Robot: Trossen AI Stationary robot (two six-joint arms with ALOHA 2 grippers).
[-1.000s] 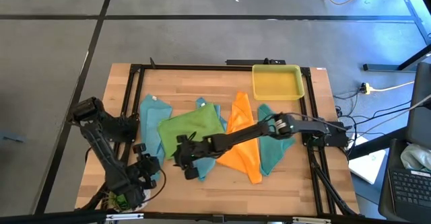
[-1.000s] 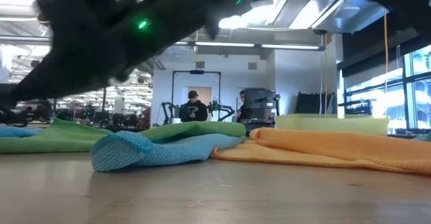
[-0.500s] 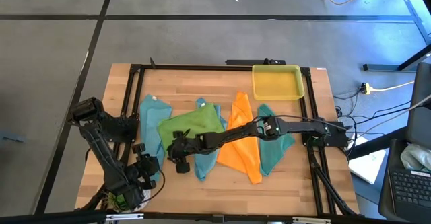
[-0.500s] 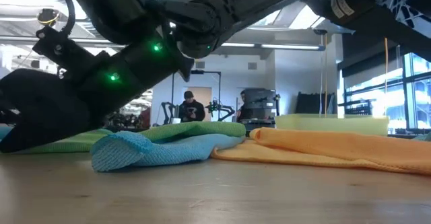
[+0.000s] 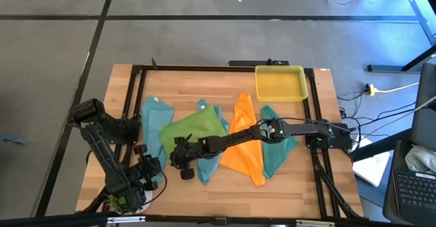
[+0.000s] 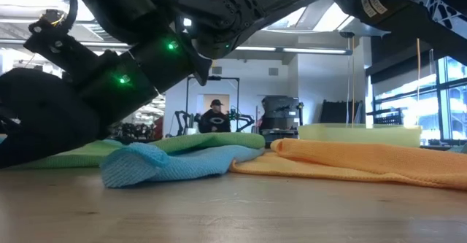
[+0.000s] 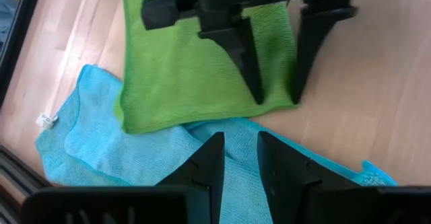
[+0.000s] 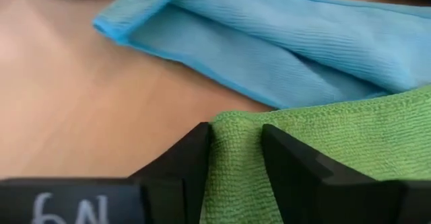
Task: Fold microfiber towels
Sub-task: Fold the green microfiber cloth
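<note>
- The lime green towel (image 5: 194, 129) lies mid-table, with a light blue towel (image 5: 155, 121) on its left and another light blue towel (image 5: 208, 164) poking out under its near edge
- Right gripper (image 8: 234, 158) sits at the green towel's near-left corner, its fingers part open astride that corner's edge
- Left gripper (image 7: 241, 162) hovers just left of that corner over the blue cloth, fingers narrowly apart, holding nothing
- The orange towel (image 5: 246, 145) lies just right of the green one
</note>
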